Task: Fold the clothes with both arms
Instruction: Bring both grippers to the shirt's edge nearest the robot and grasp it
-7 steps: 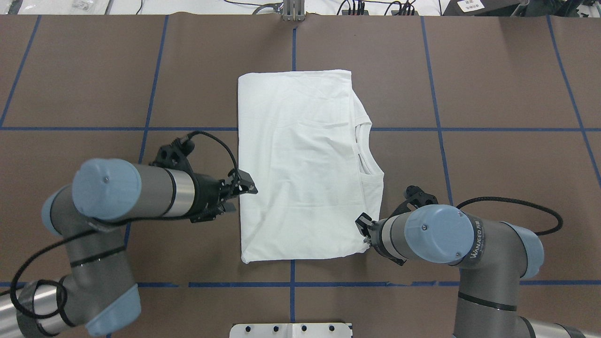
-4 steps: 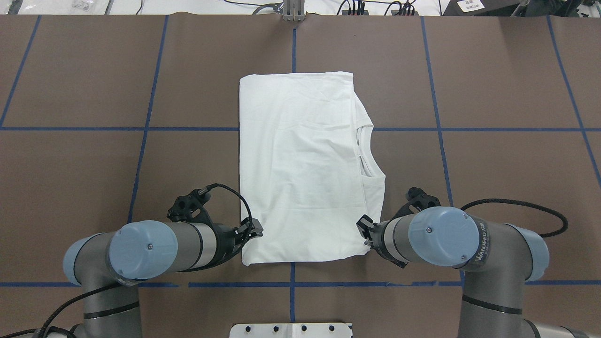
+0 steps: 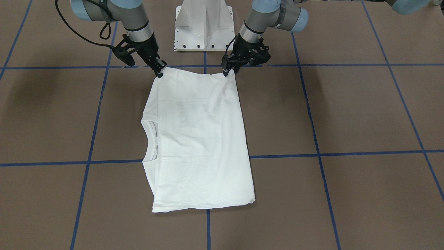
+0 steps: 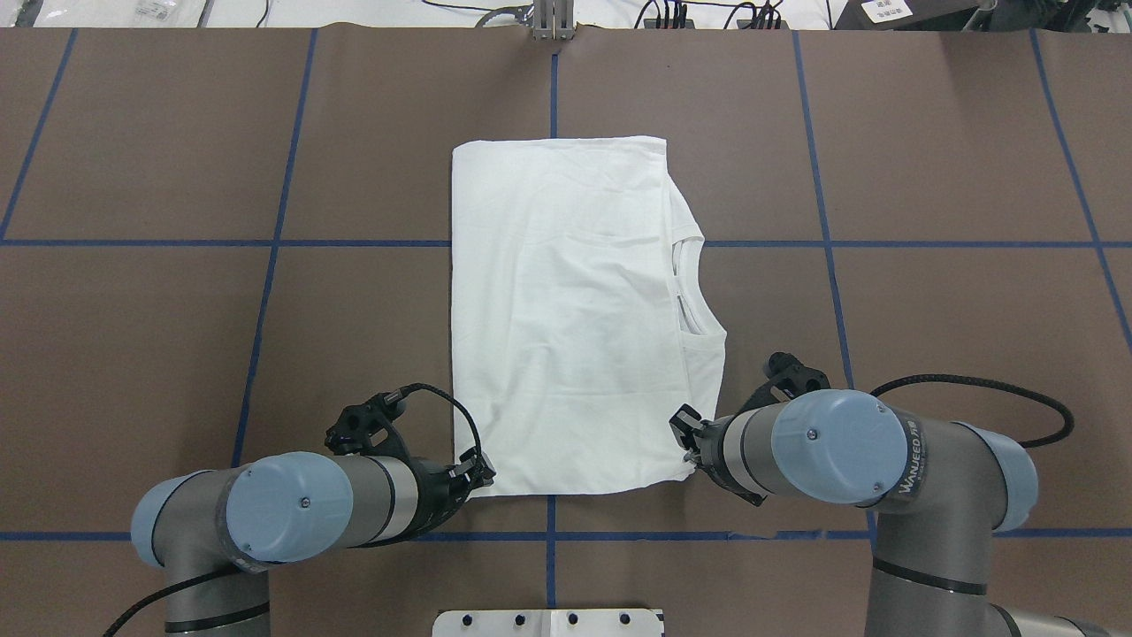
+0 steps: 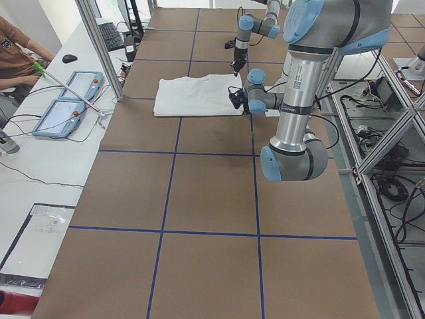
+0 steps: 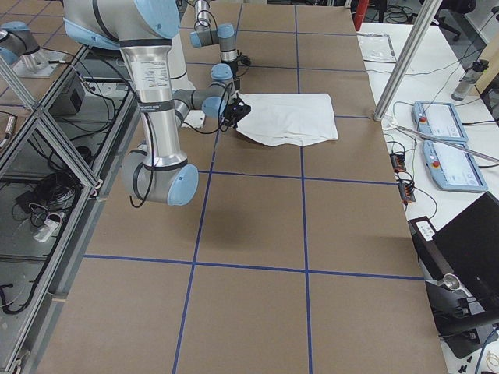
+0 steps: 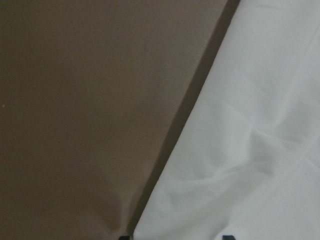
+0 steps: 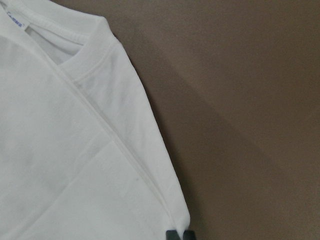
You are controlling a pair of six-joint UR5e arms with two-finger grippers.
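Left end effector (image 4: 478,471): released. Its wrist view shows the jaws standing wide apart, with the near-left corner edge of the shirt (image 4: 566,310) running between them, low over the table (image 4: 929,177). No grip yet.

Right end effector (image 3: 160,72): jaws drawn almost together at the near-right corner, on the collar (image 8: 95,62) side. It reads as clenched on that corner, but the bite sits at the very tip of the cloth.

Shirt: folded to a long rectangle, plain side up, flat mid-table, with the long axis running away from the robot. The collar and neck tag (image 8: 17,20) lie along the robot's right edge, where stacked layers show.

Likely next step: both near corners are drawn a little toward the robot and let go.

Risks, as I judge them:
- The left jaws may close on the top layer only, or beside the edge. The corner would then come along thin and the lower layers stay behind.
- The right's shallow pinch may slip under the cloth's drag. That side would stay behind and the shirt skew.
- The arms may pull unevenly, twisting the near edge and leaving a diagonal crease.
- The tucked layers at the collar side may slide out during the pull.
- The left jaws, set this low, may catch the table cover on closing.
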